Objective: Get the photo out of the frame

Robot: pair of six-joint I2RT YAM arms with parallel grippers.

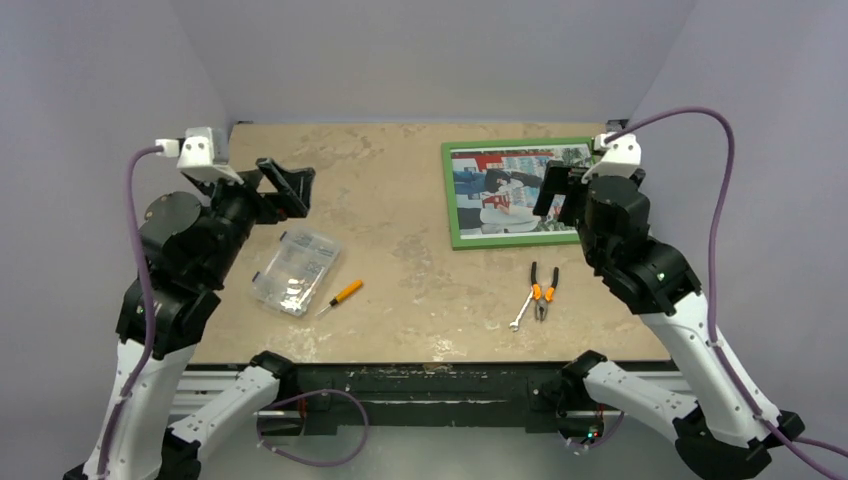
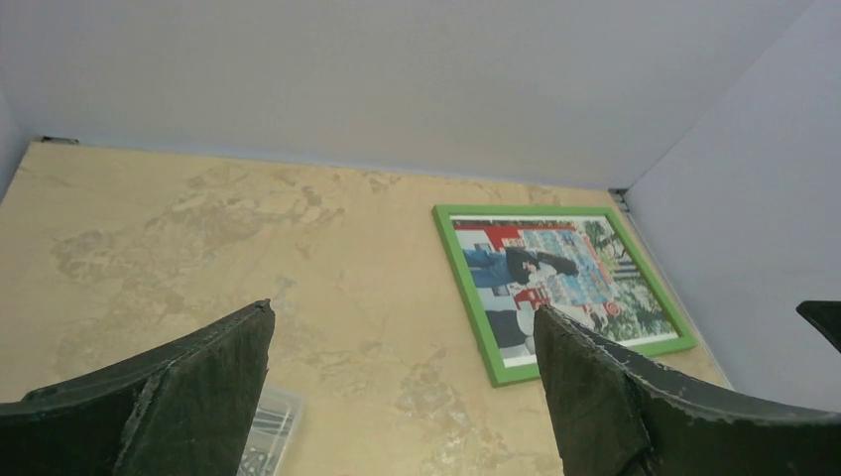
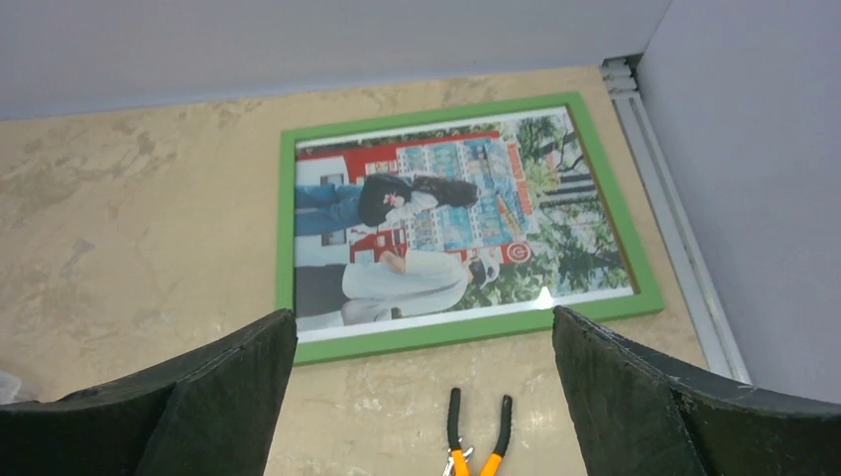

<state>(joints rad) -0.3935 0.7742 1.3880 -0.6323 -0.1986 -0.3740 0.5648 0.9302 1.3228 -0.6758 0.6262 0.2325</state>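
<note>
Both arms hang above the table [image 1: 400, 180], left gripper [image 1: 290, 188] and right gripper [image 1: 560, 195] each spread wide and holding nothing. At the far right corner the green frame [image 3: 286, 218] lies flat with the photo [image 3: 436, 228] inside it. 1 clear box [image 1: 295, 270] sits front left, then pliers [image 1: 541, 295], screwdriver [image 1: 342, 295] and wrench [image 1: 520, 312].

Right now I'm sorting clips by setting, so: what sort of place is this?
Probably a robotics lab test cell: plain grey walls box in a stone-patterned table, the left arm and right arm are bolted at its near edge, and the frame, pliers and screwdriver lie out like props.
</note>
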